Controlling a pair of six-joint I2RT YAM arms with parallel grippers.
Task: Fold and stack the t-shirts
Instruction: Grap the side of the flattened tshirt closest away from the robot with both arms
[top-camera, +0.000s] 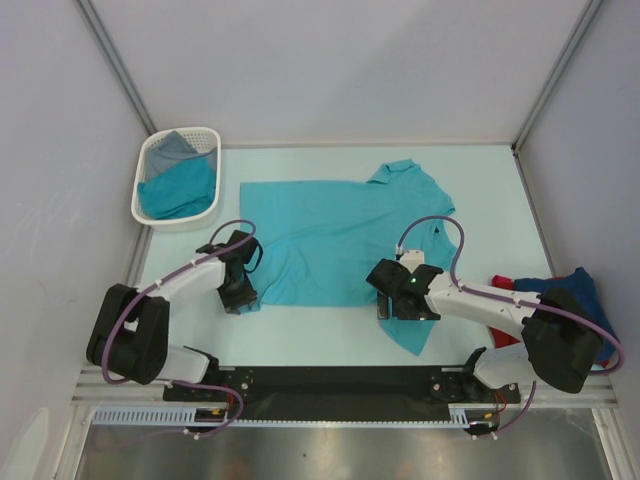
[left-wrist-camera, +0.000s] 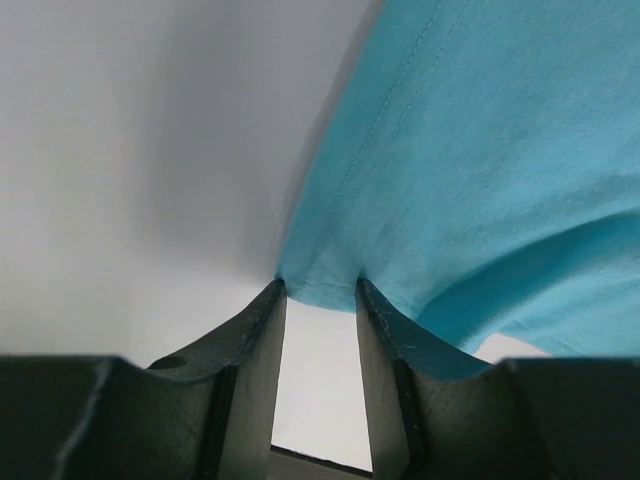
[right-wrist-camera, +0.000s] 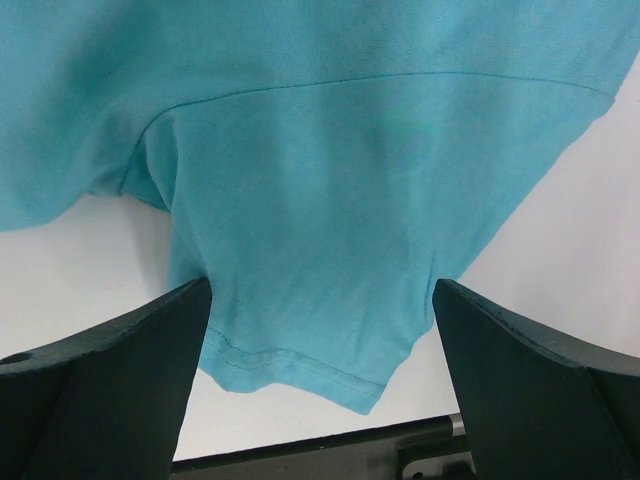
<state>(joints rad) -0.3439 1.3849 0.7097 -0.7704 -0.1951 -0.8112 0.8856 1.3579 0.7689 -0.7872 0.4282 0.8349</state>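
- Shows the teal t-shirt (top-camera: 330, 235) spread flat in the middle of the counter (top-camera: 480, 190), hem toward 9 o'clock, neck toward 3 o'clock, one sleeve at 12 o'clock and the other at 5 o'clock; no fold in it.
- Places the left fingers (left-wrist-camera: 250, 340) at the hem corner, at 7 o'clock of the shirt, parted by a narrow gap with the hem edge right at their tips; seems not yet clamped on the cloth, though the wrist view is too close to be sure.
- Places the right fingers (right-wrist-camera: 130, 360) wide apart over the near sleeve at 5 o'clock, with the sleeve cloth lying between and beneath them and nothing gripped.
- Counts, at 10 o'clock of the counter, a white basket (top-camera: 140, 195) holding a second teal shirt (top-camera: 180, 190) and a grey shirt (top-camera: 175, 147), both crumpled and unfolded.
- Counts, at 4 o'clock by the counter's edge, a red shirt (top-camera: 503, 335) and a navy blue shirt (top-camera: 590, 290) in a loose heap, partly hidden behind the right arm.
- Finds no folded shirt and no stack anywhere in view.
- Judges the task barely begun: only the laying-out of the first shirt done, with both sets of fingers placed as if for a first fold.
- Leaves all the folds on this shirt, then the four other shirts, then the stacking.
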